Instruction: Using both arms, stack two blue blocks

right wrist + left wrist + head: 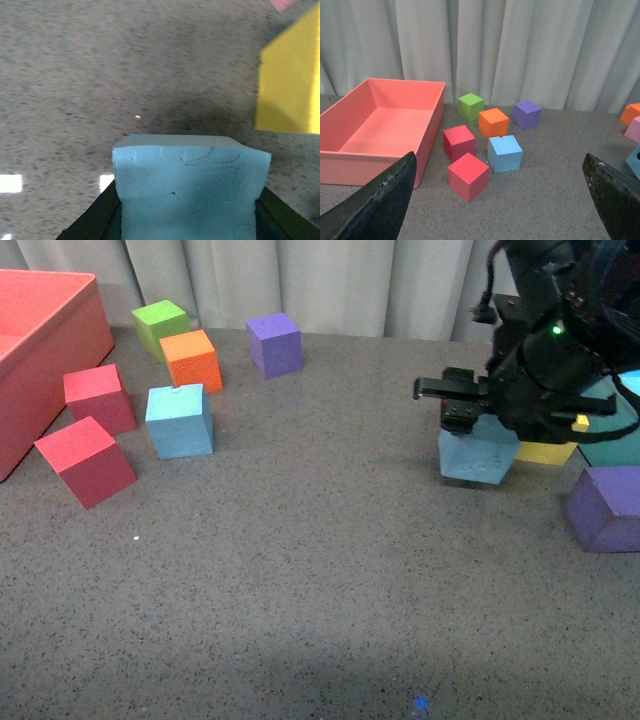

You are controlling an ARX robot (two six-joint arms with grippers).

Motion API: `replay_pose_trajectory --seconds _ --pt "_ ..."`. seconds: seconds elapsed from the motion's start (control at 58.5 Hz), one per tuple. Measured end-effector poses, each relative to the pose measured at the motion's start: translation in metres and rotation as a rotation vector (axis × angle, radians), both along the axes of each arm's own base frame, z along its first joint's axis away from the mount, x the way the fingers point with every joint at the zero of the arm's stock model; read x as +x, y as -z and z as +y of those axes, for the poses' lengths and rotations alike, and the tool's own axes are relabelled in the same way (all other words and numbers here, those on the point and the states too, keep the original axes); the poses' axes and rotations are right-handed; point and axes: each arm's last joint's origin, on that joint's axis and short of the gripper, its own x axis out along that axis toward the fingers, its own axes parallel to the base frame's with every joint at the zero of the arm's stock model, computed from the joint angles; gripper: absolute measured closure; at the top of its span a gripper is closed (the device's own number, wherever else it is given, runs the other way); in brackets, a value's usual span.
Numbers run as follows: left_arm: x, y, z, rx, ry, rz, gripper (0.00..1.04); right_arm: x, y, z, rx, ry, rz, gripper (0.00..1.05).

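One blue block (179,421) rests on the grey table at the left, among other cubes; the left wrist view shows this blue block (504,153) ahead of my left gripper (500,210). That gripper is open, its black fingertips (380,200) wide apart with nothing between them. It is out of the front view. At the right, my right gripper (462,415) is shut on the second blue block (478,455), low over the table. In the right wrist view this embossed block (190,190) fills the space between the jaws of my right gripper (190,212).
A red bin (40,350) stands far left. Two red cubes (98,397) (86,460), a green cube (160,325), an orange cube (191,360) and a purple cube (274,344) surround the left block. A yellow cube (545,452), a purple cube (607,508) and a turquoise bin (615,430) crowd the right.
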Motion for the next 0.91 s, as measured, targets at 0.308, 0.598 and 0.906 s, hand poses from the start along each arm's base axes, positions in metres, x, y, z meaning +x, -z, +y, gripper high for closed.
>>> replay_pose_trajectory --seconds 0.308,0.598,0.906 --pt "0.0 0.0 0.0 0.0 0.0 0.0 0.07 0.012 -0.001 0.051 0.019 -0.108 -0.005 0.57" --pt "0.0 0.0 0.0 0.0 0.0 0.0 0.07 0.016 0.015 0.079 -0.002 -0.151 0.024 0.57" --pt "0.0 0.0 0.0 0.0 0.0 0.0 0.07 0.016 0.017 0.093 0.005 -0.165 0.048 0.57"
